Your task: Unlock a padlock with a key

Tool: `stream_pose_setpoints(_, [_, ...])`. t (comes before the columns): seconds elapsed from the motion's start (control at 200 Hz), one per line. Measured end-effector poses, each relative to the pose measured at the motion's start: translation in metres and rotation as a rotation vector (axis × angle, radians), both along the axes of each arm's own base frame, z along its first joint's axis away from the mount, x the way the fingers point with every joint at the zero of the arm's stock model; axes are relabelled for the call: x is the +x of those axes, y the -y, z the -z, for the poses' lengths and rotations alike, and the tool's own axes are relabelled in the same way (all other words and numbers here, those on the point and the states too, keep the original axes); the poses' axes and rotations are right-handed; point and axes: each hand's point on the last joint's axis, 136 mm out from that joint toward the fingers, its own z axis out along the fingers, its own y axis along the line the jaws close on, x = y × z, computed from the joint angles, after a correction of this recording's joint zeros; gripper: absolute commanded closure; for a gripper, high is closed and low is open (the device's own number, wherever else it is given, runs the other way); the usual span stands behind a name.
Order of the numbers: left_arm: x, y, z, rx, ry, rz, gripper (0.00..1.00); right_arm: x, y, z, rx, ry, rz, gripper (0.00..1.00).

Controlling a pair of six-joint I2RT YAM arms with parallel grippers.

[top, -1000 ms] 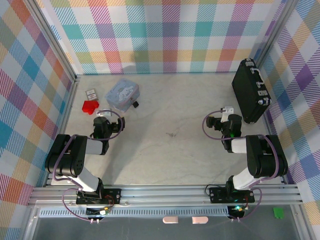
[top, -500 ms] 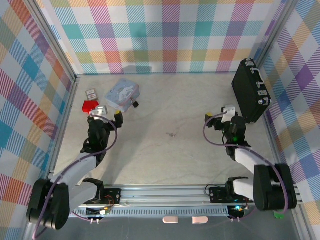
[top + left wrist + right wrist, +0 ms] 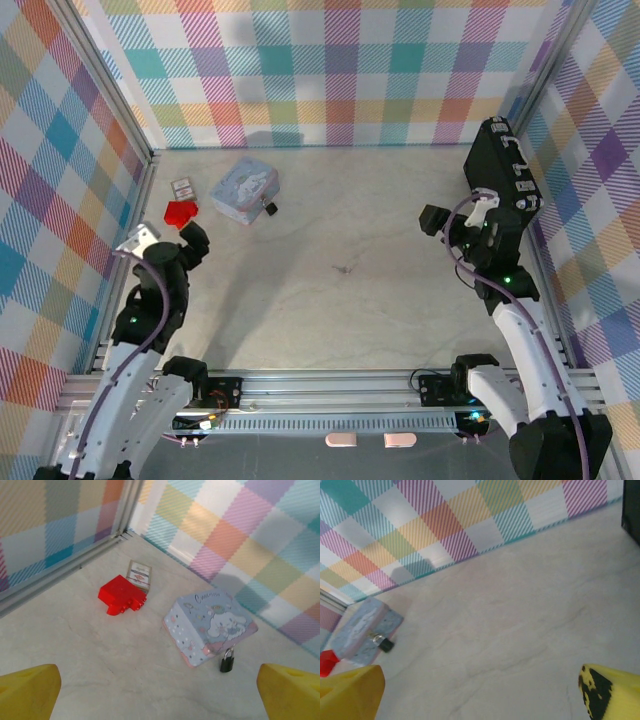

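The padlock (image 3: 268,207) is tiny, with a dark body and a silvery shackle. It hangs by its shackle from the latch of the pale blue tin (image 3: 244,190). In the left wrist view the padlock (image 3: 227,661) sits just below the tin (image 3: 210,625). In the right wrist view the padlock (image 3: 383,643) lies far off at the left. My left gripper (image 3: 192,243) hovers open near the left wall, well short of the lock, its yellow fingertips (image 3: 30,690) wide apart. My right gripper (image 3: 448,224) is open beside the black case, with nothing between its fingers (image 3: 612,692).
A red block (image 3: 181,212) and a small flat card (image 3: 182,188) lie left of the tin. A big black case (image 3: 505,195) leans against the right wall. Bare marble table (image 3: 340,290) stretches between the two arms. Checked walls enclose three sides.
Both arms have unfolded and risen. The left gripper swung left and back from the tin. The right gripper moved toward the black case. The padlock and tin stayed put.
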Motion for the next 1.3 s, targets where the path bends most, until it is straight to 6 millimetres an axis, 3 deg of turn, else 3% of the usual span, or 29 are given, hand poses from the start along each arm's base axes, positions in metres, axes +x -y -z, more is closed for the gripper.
stream_pose_setpoints(0.095, [-0.008,0.001,0.002,-0.030,-0.047,0.005,0.00,-0.013,-0.007,0.006,0.042,-0.057,-0.030,0.01])
stream_pose_setpoints(0.305, [-0.012,0.033,0.043,-0.082,-0.220,0.178,0.00,-0.021,-0.018,0.009,0.072,-0.198,-0.063,0.03])
stream_pose_setpoints(0.395, [-0.012,0.049,0.061,-0.106,-0.273,0.252,0.00,-0.028,-0.038,0.018,0.047,-0.255,-0.106,0.01])
stream_pose_setpoints(0.545, [-0.016,0.098,0.096,-0.093,-0.370,0.447,0.00,-0.052,-0.086,0.049,0.001,-0.394,-0.225,0.01])
stream_pose_setpoints(0.695, [-0.025,0.149,0.123,-0.028,-0.447,0.638,0.00,-0.063,-0.109,0.079,-0.022,-0.523,-0.233,0.03])
stream_pose_setpoints(0.8, [-0.031,0.171,0.141,0.019,-0.484,0.724,0.00,-0.067,-0.121,0.104,-0.035,-0.620,-0.206,0.06])
stream_pose_setpoints(1.05, [-0.030,0.180,0.153,0.085,-0.444,0.798,0.00,-0.069,-0.151,0.152,-0.073,-0.775,-0.163,0.16])
stream_pose_setpoints(1.3, [-0.031,0.182,0.140,0.079,-0.328,0.833,0.00,-0.034,-0.186,0.167,-0.108,-0.839,-0.179,0.28])
